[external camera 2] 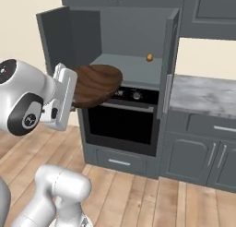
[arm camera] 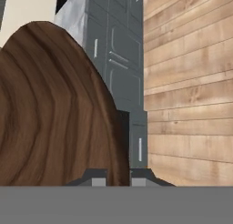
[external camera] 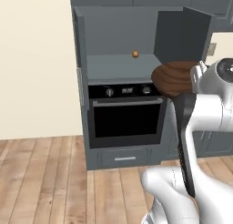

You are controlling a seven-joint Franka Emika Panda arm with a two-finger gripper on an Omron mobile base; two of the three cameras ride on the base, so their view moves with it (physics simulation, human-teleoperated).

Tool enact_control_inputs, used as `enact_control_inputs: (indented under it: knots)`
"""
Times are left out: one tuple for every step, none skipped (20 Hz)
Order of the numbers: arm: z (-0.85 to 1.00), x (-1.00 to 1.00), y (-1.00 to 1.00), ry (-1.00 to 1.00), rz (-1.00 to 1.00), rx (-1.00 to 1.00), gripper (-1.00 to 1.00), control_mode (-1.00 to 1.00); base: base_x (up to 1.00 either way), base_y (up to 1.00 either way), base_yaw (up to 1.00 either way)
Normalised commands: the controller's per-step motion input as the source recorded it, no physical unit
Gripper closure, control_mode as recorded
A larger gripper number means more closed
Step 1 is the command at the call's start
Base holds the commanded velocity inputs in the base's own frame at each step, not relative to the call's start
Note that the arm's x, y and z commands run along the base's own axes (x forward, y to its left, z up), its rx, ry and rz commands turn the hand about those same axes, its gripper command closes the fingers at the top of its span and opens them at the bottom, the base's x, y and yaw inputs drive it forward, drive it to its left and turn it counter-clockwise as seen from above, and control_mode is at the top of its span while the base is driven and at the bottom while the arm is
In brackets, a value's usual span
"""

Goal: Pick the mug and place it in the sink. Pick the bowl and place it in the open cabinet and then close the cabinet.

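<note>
My gripper [arm camera: 119, 177] is shut on the rim of the dark brown wooden bowl [arm camera: 54, 114]. One fingertip sits on each side of the rim. The bowl [external camera: 175, 77] hangs level at shelf height, just in front of the open cabinet [external camera: 118, 66] and toward its right side. In the right base view the bowl [external camera 2: 97, 83] juts from the hand [external camera 2: 64, 94] toward the cabinet's grey shelf [external camera 2: 133, 67]. Both cabinet doors stand open: the right door [external camera: 182, 34] and the left door [external camera 2: 69, 32]. The mug and the sink are out of view.
A small orange-brown thing [external camera: 135, 54] sits at the back of the cabinet shelf. A black built-in oven [external camera: 125, 118] is below the shelf. A grey counter [external camera 2: 203, 94] runs to the right over lower cabinets. Wooden floor [external camera: 45, 182] lies in front.
</note>
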Motion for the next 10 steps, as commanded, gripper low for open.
enact_control_inputs:
  knots:
    - [0.00,0.00,0.00,0.00,0.00,0.00,1.00,1.00,0.67,0.00,0.03]
    - [0.00,0.00,0.00,0.00,0.00,0.00,1.00,1.00,0.73,0.00,0.02]
    - [0.00,0.00,0.00,0.00,0.00,0.00,1.00,1.00,0.71,0.00,0.01]
    - [0.00,0.00,0.00,0.00,0.00,0.00,1.00,1.00,0.63,0.11,0.00]
    - [0.00,0.00,0.00,0.00,0.00,0.00,1.00,1.00,0.61,0.05,0.00]
    - [0.00,0.00,0.00,0.00,0.00,0.00,1.00,1.00,0.56,0.00,0.00]
    - [0.00,0.00,0.00,0.00,0.00,0.00,1.00,1.00,0.48,0.00,0.01]
    - [0.00,0.00,0.00,0.00,0.00,0.00,1.00,1.00,0.46,-0.11,0.03]
    - [0.00,0.00,0.00,0.00,0.00,0.00,1.00,1.00,0.52,-0.13,0.07]
    - [0.00,0.00,0.00,0.00,0.00,0.00,1.00,1.00,0.49,-0.10,0.08]
